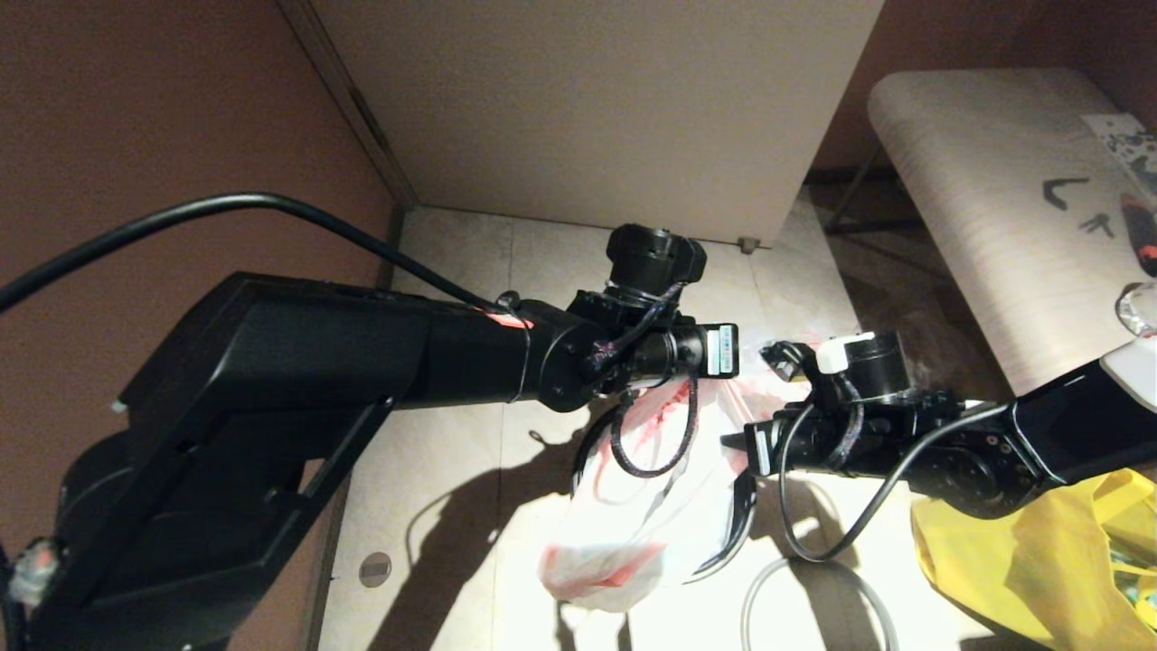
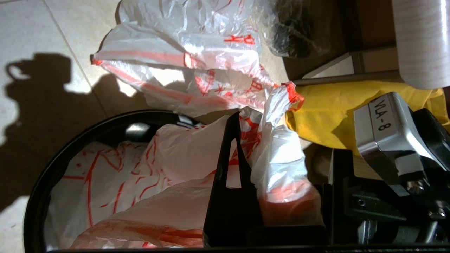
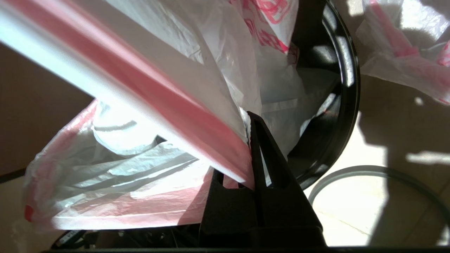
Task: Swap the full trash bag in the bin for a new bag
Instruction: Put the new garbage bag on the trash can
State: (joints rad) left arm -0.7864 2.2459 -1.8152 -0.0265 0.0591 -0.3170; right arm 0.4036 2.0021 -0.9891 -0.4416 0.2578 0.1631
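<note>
Your right gripper [image 3: 250,121] pinches the red-edged rim of the new bag [image 3: 147,88], its fingers closed on the plastic above the bin [image 3: 346,105]. Your left gripper [image 2: 233,121] is likewise closed on the opposite edge of that bag, holding it over the bin's black rim. Between the two arms, in the head view, the bag [image 1: 651,488] hangs stretched, its lower part bulging out over the bin's near rim. The grey rim ring [image 1: 804,588] lies loose on the tiled floor [image 1: 452,542] just beside the bin. Beyond the bin, on the floor, the full bag [image 2: 182,59] lies against the yellow bag [image 2: 330,109], clear of the bin. Farther off stand a pale table [image 1: 985,208] at your right and a beige cabinet [image 1: 587,99] ahead.
</note>
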